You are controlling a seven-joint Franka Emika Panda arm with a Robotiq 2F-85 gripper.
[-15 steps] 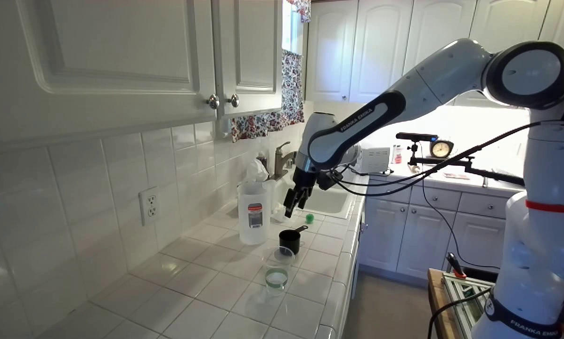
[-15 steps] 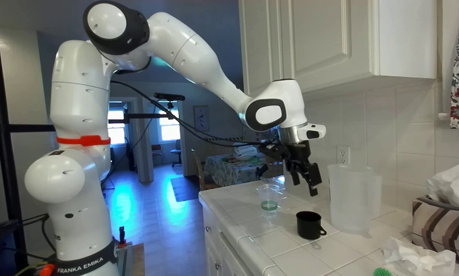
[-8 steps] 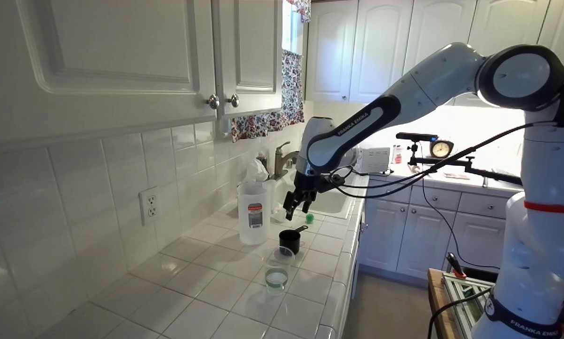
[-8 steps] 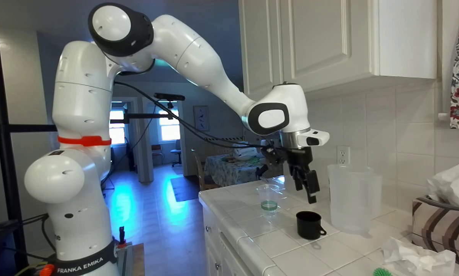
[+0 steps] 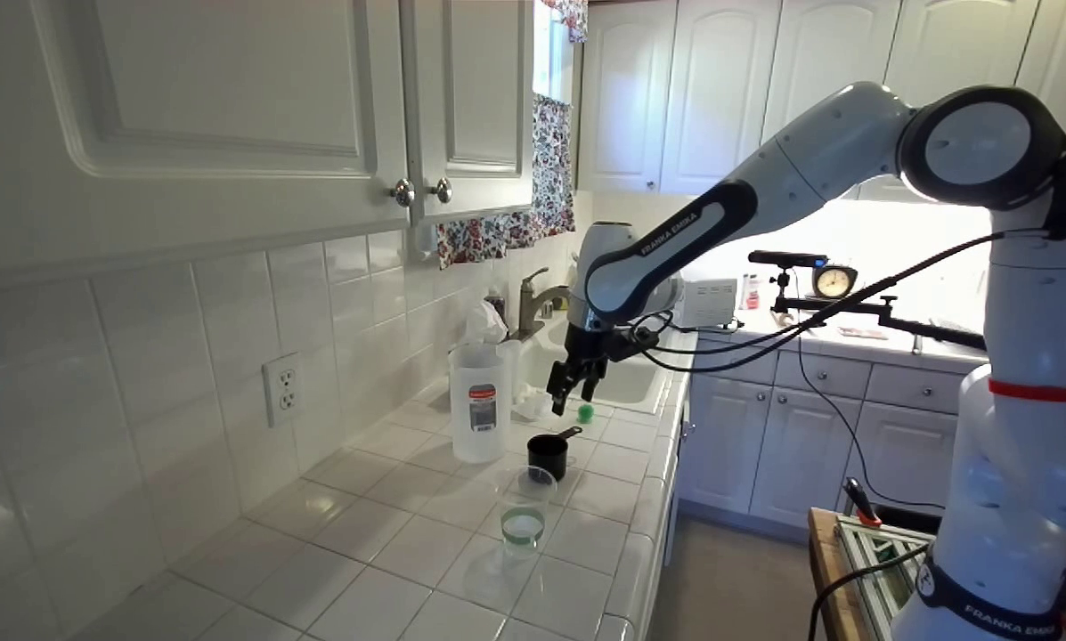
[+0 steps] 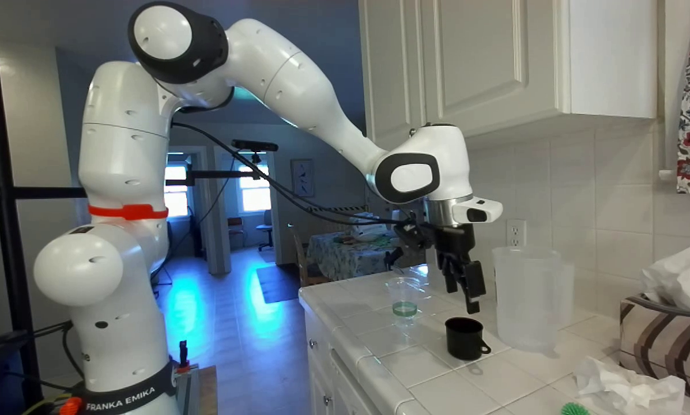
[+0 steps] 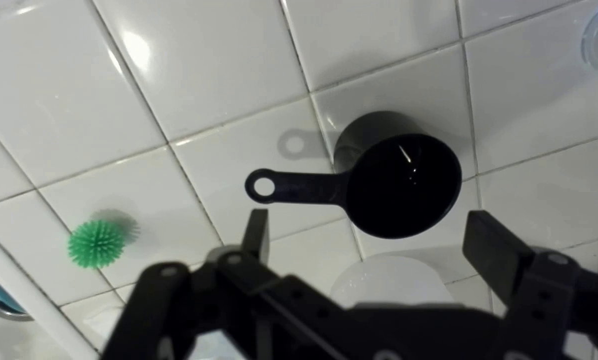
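Gripper [image 6: 462,300] sits lower; arm [image 5: 791,169] reads "FRANKA EMIKA"; jug label [image 5: 483,408] seemingly illegible.

In an exterior view I'm holding the upper arm [image 6: 123,144] nearly upright toward twelve o'clock, with the elbow [image 6: 163,34] bending at the top and the forearm [image 6: 298,80] sloping down toward four. The wrist [image 6: 445,153] is hanging at its far end, and I'm pointing the gripper [image 6: 462,298] downward, between five and six. In the wrist view its fingers [image 7: 498,247] are standing wide apart, one showing near seven, the other near four.
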